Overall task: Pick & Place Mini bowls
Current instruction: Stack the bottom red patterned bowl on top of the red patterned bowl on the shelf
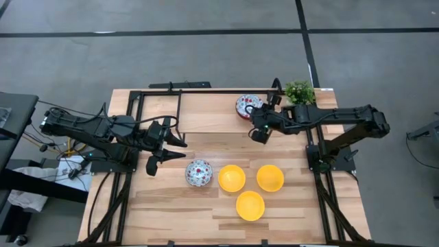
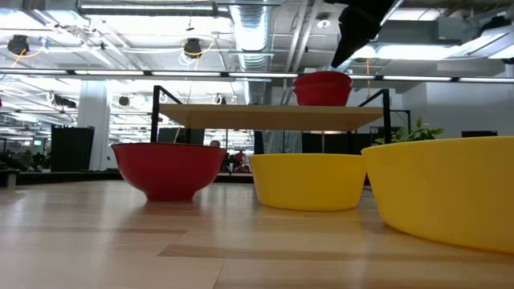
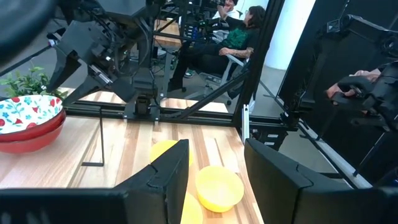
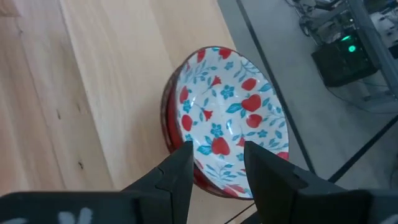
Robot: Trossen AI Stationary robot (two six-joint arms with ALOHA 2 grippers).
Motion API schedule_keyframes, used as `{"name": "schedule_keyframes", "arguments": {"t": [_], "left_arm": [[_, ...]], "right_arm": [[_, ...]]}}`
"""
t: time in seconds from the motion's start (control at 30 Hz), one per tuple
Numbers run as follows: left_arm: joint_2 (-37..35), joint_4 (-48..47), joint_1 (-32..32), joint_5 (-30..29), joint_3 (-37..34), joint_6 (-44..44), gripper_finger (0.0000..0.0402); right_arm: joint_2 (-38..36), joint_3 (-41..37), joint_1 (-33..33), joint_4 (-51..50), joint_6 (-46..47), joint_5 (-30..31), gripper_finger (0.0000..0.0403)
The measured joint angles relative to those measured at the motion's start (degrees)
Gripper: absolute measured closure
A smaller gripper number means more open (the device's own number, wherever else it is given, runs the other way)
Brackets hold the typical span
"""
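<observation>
Wooden tabletop: right gripper, fingers apart and empty, hovers by stacked floral bowls near the far edge; descend squarely over the rim before closing, while the open left gripper waits near the left edge

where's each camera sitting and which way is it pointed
High view: above the table, looking straight down; both arms show, left pincer, right pincer.
Low view: at tabletop height, looking level past a red-sided bowl into the room; one dark arm tip up top.
Left wrist view: looks past its own open fingers at a yellow bowl.
Right wrist view: looks down on the floral stack.
Shared: that stack shows in all four views.
</observation>
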Motion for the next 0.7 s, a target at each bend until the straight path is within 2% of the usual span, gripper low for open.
{"name": "schedule_keyframes", "arguments": {"t": [0.43, 0.7], "left_arm": [[0.0, 0.0, 0.0, 0.0, 0.0, 0.0, 0.0247], [0.0, 0.0, 0.0, 0.0, 0.0, 0.0, 0.0247]], "right_arm": [[0.0, 0.0, -1.2, 0.1, 0.1, -2.6, 0.0274], [3.3, 0.0, -1.4, -2.0, 0.3, -3.6, 0.0274]]}}
